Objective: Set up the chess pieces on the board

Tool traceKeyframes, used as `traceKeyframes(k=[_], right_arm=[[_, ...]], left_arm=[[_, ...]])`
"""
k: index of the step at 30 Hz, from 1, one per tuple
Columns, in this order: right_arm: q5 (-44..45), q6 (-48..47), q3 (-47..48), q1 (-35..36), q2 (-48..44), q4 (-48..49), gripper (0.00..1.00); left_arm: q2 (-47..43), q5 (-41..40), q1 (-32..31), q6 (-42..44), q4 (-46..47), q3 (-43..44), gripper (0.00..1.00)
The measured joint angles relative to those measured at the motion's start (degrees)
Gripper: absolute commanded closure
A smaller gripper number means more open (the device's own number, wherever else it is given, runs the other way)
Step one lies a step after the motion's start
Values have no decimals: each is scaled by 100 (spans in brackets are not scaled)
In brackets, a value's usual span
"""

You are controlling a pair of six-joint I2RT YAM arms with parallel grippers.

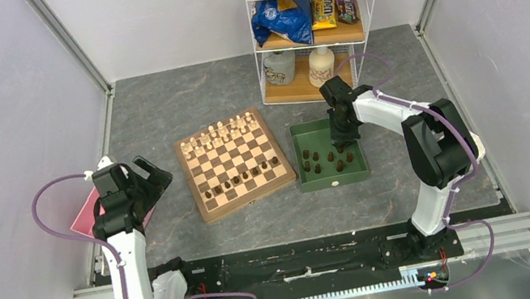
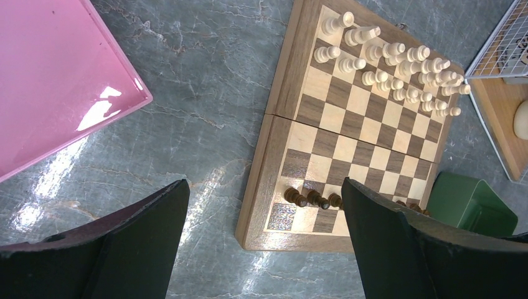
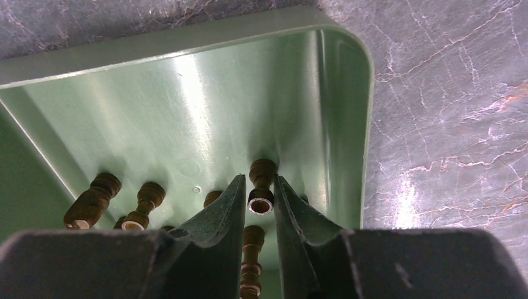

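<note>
We saw dark pieces [image 1: 318, 167] loose in green tray [image 1: 336, 181]. R gripper [image 3: 260, 187] jaws sat narrow round one by tray's 2 o'clock wall, grip unclear. L gripper [image 2: 264, 187] stood wide open at board's [image 2: 274, 134] 9 o'clock.

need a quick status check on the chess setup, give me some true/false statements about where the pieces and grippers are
1. The left gripper is open and empty. True.
2. The cream pieces lie in the green tray. False: they stand on the board's far rows.
3. The right gripper hangs over the board. False: it is down in the green tray, fingers either side of a dark piece.
4. Some dark pieces stand on the board. True.
</note>
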Motion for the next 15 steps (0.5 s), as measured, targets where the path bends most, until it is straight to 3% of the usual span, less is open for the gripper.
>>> traceKeyframes(k=[8,15], right_arm=[[-50,-17,0,0,15,-35,73],[-61,-66,0,0,13,-42,84]], left_arm=[[0,0,0,0,0,-7,1],[0,2,0,0,2,-7,1]])
